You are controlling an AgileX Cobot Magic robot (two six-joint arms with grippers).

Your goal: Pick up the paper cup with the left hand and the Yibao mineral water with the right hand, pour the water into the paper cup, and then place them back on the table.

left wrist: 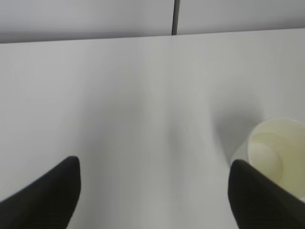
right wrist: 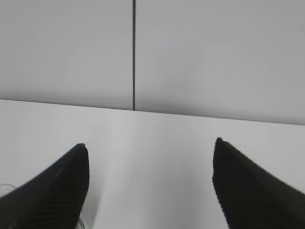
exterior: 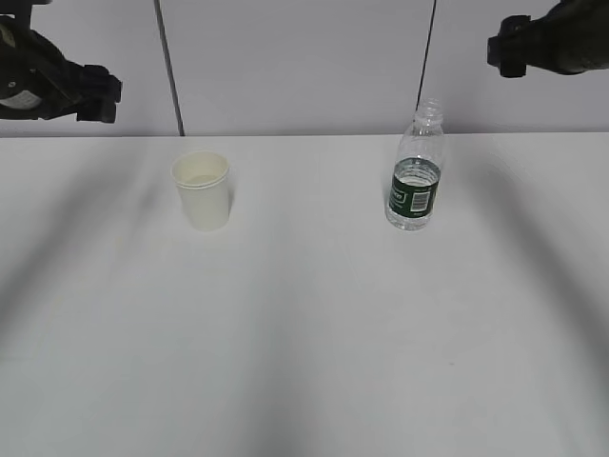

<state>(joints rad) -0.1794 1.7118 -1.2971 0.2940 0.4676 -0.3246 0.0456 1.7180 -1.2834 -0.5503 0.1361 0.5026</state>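
Observation:
The cream-white paper cup (exterior: 202, 190) stands upright on the white table (exterior: 304, 333), left of centre. The clear capless Yibao bottle (exterior: 417, 171) with a dark green label stands upright right of centre. My left gripper (exterior: 100, 95) hangs high at the far left, apart from the cup. In the left wrist view it (left wrist: 155, 164) is open and empty, with the cup (left wrist: 276, 148) beside its right finger. My right gripper (exterior: 502, 49) hangs high at the top right, above the bottle. In the right wrist view it (right wrist: 150, 143) is open and empty; a sliver of the bottle (right wrist: 5, 188) shows at the lower left.
A grey panelled wall (exterior: 304, 57) with dark vertical seams stands behind the table's far edge. Soft shadows of the arms fall across the tabletop.

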